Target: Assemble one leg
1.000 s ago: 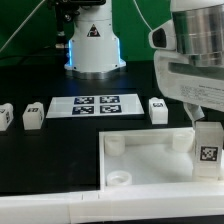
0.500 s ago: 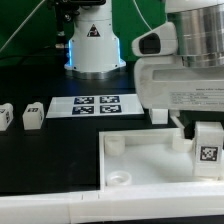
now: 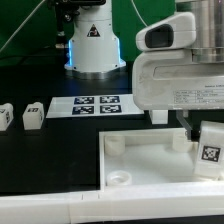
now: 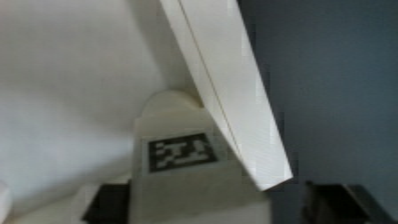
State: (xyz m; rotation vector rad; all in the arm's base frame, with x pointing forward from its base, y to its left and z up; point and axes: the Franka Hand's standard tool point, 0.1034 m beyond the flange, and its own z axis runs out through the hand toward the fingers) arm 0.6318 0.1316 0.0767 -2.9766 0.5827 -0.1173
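My gripper [image 3: 204,134] is open around a white leg [image 3: 208,150] whose black-and-white tag faces the camera. The leg leans slightly at the near right corner of the large white tray [image 3: 150,160]. In the wrist view the leg [image 4: 178,150] sits between the two dark fingers [image 4: 334,200] of the gripper [image 4: 221,206], with the tray's rim [image 4: 231,90] running diagonally beside it. I cannot tell whether the leg's lower end touches the tray.
Two more legs [image 3: 5,115] [image 3: 32,115] stand at the exterior view's left. The marker board [image 3: 95,104] lies beyond the tray. Another leg [image 3: 158,116] is mostly hidden behind the hand. The robot base [image 3: 95,45] stands at the back.
The hand has turned and swung toward the exterior view's left, now covering most of the leg beside the marker board. The leg between the open fingers stays over the tray's right corner, slightly more tilted.
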